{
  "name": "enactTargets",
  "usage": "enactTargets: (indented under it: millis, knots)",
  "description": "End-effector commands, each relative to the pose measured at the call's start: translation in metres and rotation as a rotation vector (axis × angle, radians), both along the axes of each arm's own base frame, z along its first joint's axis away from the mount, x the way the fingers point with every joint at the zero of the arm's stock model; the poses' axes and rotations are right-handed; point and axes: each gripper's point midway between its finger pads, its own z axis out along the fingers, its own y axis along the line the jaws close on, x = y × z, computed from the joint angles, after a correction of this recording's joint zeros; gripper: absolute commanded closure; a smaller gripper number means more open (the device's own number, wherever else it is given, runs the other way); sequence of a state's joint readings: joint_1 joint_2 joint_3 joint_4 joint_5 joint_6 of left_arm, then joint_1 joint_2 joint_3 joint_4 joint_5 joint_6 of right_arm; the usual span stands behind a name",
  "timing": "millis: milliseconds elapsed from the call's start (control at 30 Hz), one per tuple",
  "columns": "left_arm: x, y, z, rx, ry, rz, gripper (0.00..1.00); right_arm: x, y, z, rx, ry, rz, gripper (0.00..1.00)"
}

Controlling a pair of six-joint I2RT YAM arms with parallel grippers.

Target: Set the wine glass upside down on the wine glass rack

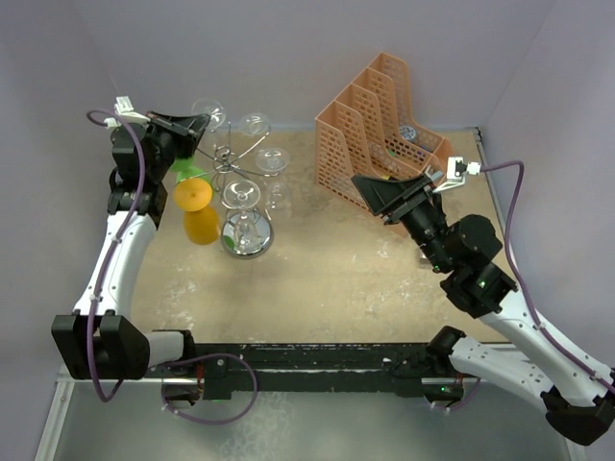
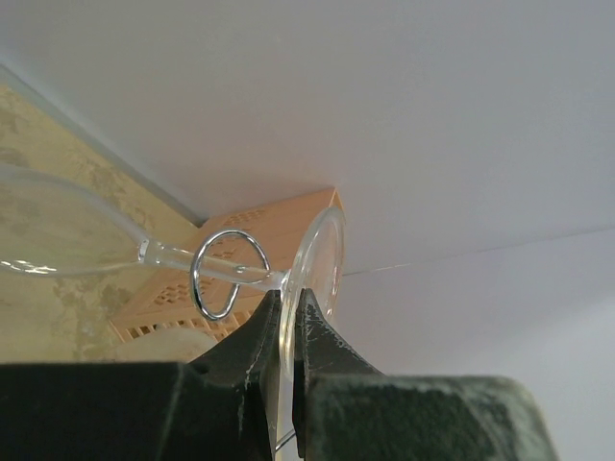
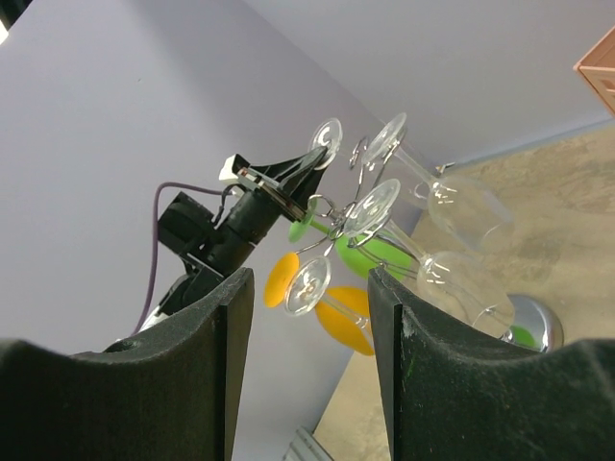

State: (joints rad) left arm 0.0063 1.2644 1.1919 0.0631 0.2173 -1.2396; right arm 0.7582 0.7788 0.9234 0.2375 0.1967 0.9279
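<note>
Wine glass [image 2: 77, 226]: clear. It hangs on the wine glass rack [image 3: 534, 325], which stands toward the far-left corner of the desk [image 1: 346, 288].
- Left wrist view: the stem passes through a curled wire hook [image 2: 197, 280]. The foot sits on one side of the loop and the bowl on the other, toward the desk surface.
- I cannot tell whether the foot rests on the loop.

Left gripper [image 2: 291, 293]: clenched on the rim of the glass's foot, with both fingers pressed against the thin disc. Top view shows it at the top of the rack, on the side nearest the left edge.

Rack load:
- Several other clear glasses hang bowl-down from the spreading arms.
- A green glass [image 1: 187, 173] and an orange glass [image 1: 200, 223] hang on the left-edge side, just below the left gripper.
- The round shiny base sits on the desk under the bowls.

Right gripper [image 3: 309, 279]: fingers about half open, with nothing between them. It is held above the desk to the right of centre, well apart from the rack and pointing toward it.

Orange mesh file organiser [image 1: 380, 125]: stands in the far-right corner, just beyond the right gripper.
</note>
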Motion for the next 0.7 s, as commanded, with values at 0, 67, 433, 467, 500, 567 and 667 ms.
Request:
enactTargets:
  millis: [0, 67, 433, 467, 500, 567, 667]
  knots:
    - [-0.013, 0.009, 0.044, 0.042, -0.092, 0.044, 1.00, -0.001, -0.006, 0.015, 0.043, -0.034, -0.018, 0.47]
    - [-0.012, 0.010, 0.041, 0.060, -0.065, 0.047, 1.00, -0.001, -0.006, 0.014, 0.043, -0.031, -0.018, 0.47]
    - [-0.003, 0.022, 0.021, 0.096, 0.048, 0.110, 0.97, -0.002, -0.007, 0.012, 0.050, -0.023, -0.017, 0.48]
    - [-0.002, 0.023, 0.019, 0.100, 0.057, 0.110, 0.96, -0.002, -0.008, 0.013, 0.050, -0.023, -0.017, 0.48]
    - [-0.001, 0.023, 0.017, 0.102, 0.064, 0.112, 0.95, -0.002, -0.007, 0.012, 0.049, -0.021, -0.018, 0.48]
    - [0.000, 0.025, 0.013, 0.106, 0.078, 0.123, 0.93, -0.003, -0.008, 0.012, 0.049, -0.021, -0.020, 0.48]
    - [0.003, 0.027, 0.009, 0.119, 0.097, 0.131, 0.93, -0.002, -0.009, 0.012, 0.051, -0.020, -0.022, 0.48]
